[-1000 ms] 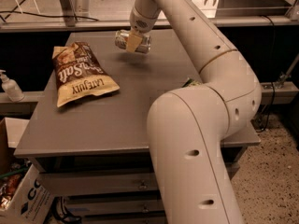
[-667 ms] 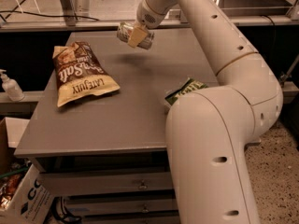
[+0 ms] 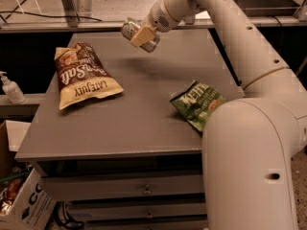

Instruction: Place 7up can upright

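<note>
My gripper (image 3: 140, 35) is raised above the far middle of the grey table (image 3: 144, 123). It is shut on the 7up can (image 3: 132, 31), a small silvery can that lies tilted on its side between the tan fingers (image 3: 143, 34). The can is held clear of the tabletop. Part of the can is hidden by the near finger.
A brown and yellow chip bag (image 3: 82, 75) lies flat on the table's left side. A green chip bag (image 3: 197, 104) lies at the right edge, partly hidden by my arm (image 3: 249, 143). A white pump bottle (image 3: 9, 88) stands on a shelf at the left. A cardboard box (image 3: 24, 202) sits on the floor.
My arm has swung to the right and the gripper with the can has shifted slightly right and higher. The green chip bag, first hidden behind the arm, has come into view.
</note>
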### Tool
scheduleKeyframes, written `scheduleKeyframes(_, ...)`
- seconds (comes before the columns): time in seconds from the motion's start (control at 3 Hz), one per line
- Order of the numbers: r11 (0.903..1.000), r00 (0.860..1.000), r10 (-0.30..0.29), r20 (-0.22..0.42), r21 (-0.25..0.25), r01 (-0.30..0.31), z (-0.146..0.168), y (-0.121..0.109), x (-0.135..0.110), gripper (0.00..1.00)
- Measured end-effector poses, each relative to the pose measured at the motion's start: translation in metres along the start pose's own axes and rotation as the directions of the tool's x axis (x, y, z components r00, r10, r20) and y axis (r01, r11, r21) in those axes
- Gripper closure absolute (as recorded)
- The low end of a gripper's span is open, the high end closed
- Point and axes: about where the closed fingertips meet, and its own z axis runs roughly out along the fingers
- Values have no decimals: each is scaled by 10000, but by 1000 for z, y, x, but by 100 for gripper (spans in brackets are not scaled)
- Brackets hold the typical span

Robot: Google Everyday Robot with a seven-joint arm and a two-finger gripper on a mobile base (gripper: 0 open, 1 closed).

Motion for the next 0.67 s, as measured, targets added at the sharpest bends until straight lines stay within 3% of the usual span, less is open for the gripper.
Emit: scheduleKeyframes(0.67,9997,9986,254,454,-30,-253,5,-1,7,100)
